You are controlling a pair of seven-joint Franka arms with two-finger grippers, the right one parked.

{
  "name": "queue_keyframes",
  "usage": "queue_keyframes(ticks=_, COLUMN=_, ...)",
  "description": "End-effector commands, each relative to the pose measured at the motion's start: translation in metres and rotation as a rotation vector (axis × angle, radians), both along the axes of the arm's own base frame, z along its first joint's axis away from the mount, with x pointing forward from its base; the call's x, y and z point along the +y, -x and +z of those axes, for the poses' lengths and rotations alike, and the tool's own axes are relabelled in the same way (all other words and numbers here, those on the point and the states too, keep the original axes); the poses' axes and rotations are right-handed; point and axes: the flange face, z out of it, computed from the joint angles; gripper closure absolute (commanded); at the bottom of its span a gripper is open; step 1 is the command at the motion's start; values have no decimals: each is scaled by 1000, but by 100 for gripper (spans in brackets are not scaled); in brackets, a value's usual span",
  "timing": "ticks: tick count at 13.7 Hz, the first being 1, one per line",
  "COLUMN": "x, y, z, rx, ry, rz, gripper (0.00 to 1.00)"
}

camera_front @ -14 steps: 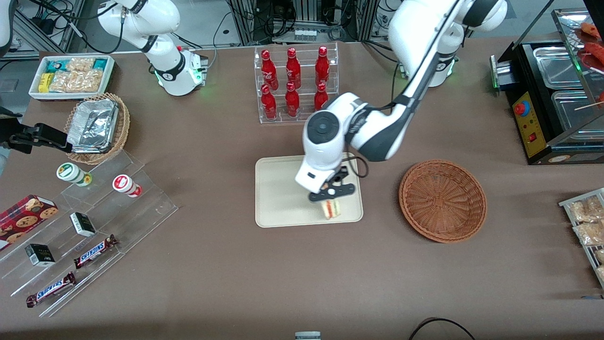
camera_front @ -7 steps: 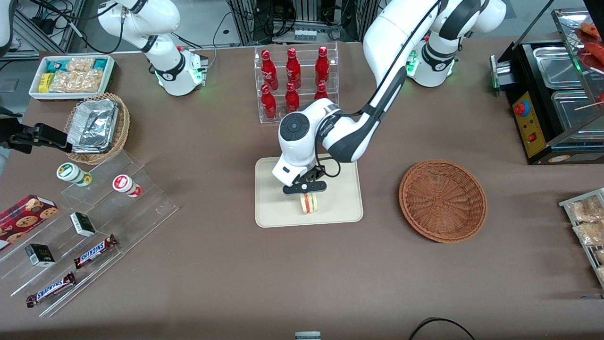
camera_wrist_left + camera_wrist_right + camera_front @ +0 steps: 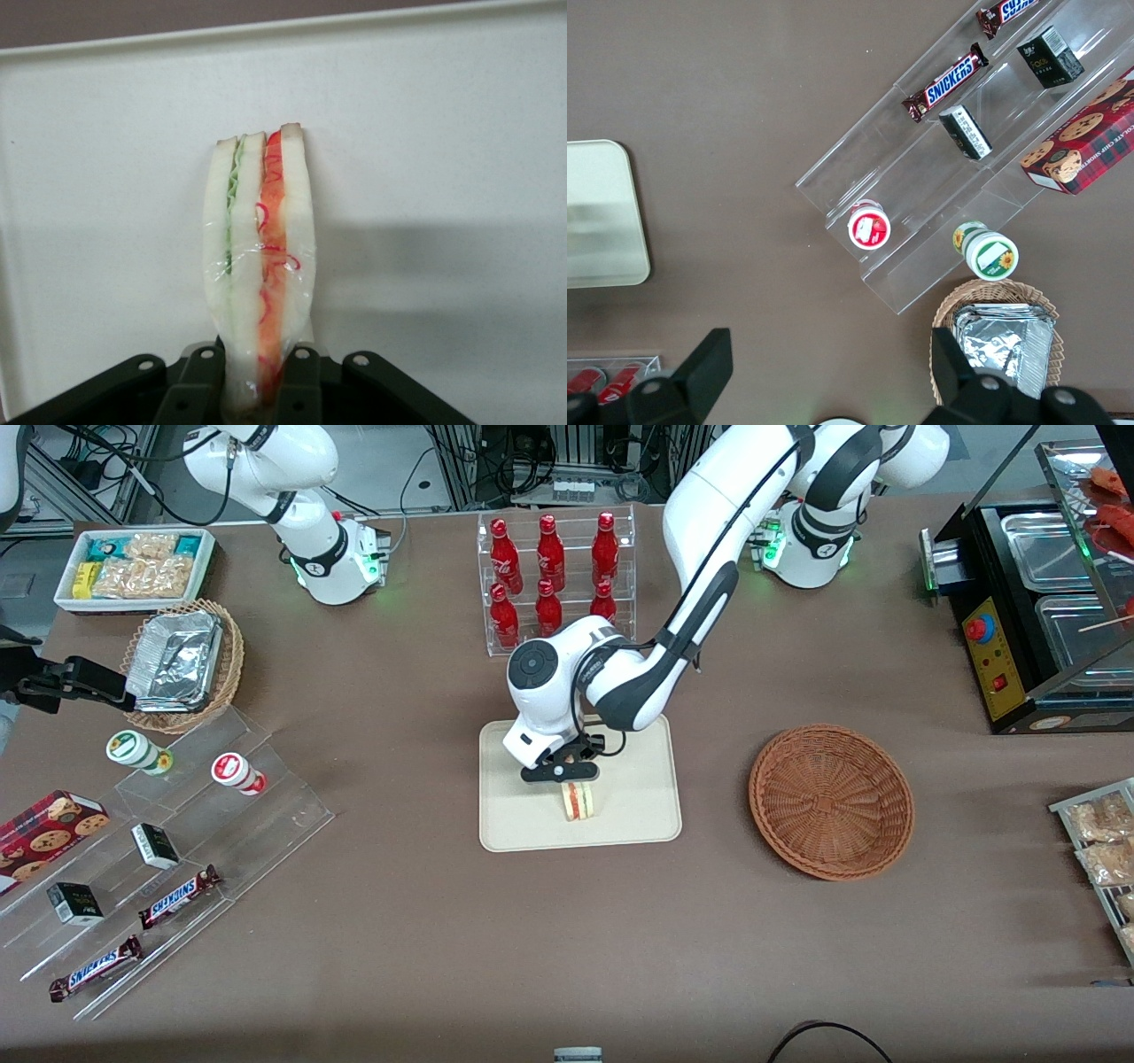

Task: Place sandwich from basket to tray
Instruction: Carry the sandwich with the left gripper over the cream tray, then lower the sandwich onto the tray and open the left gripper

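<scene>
Gripper: my gripper point(image 3: 574, 783) sits just above centre of the front view, low over the tray; fingers point(image 3: 200, 382) pinched narrow on the sandwich's bread faces, one each side.
Sandwich: the sandwich point(image 3: 579, 800) stands on edge in my grip, filling edge up toward the wrist camera, green layer beside red-orange layer point(image 3: 259, 266), clear wrap over it. Whether it touches the tray surface I cannot tell.
Tray: the tray point(image 3: 642, 806) lies mid-frame in the front view, flat on the brown table point(image 3: 443, 921). The sandwich is over its middle, a bit nearer the front camera than my wrist. Its rim point(image 3: 266, 35) shows in the wrist view; one end point(image 3: 602, 212) shows at the left edge of the right wrist view.
Basket: the basket point(image 3: 831, 801) sits right of centre in the front view, about level with the tray, well apart from it, nothing in it.
Bottles: red bottles point(image 3: 549, 580) in a clear rack, upper centre of the front view, farther from the camera than the tray.
</scene>
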Motion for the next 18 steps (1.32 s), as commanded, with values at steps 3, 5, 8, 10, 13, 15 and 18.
queue_keyframes(ticks=3, x=-3, y=-6, z=28, rx=-50, ry=21, rz=43, gripper=0)
queue_keyframes(ticks=5, x=2, y=-13, z=62, rx=-77, ry=40, rz=75, gripper=0)
queue_keyframes(ticks=8, x=26, y=-34, z=113, rx=-103, ry=57, rz=150, gripper=0)
queue_keyframes(ticks=10, x=56, y=-49, z=150, rx=-90, ry=57, rz=276, gripper=0)
queue_keyframes(ticks=13, x=125, y=-82, z=200, rx=-76, ry=33, rz=394, gripper=0)
queue_keyframes(ticks=15, x=186, y=-108, z=229, rx=-43, ry=33, rz=484, gripper=0)
queue_keyframes(ticks=18, x=278, y=-121, z=276, rx=42, ry=40, rz=397, gripper=0)
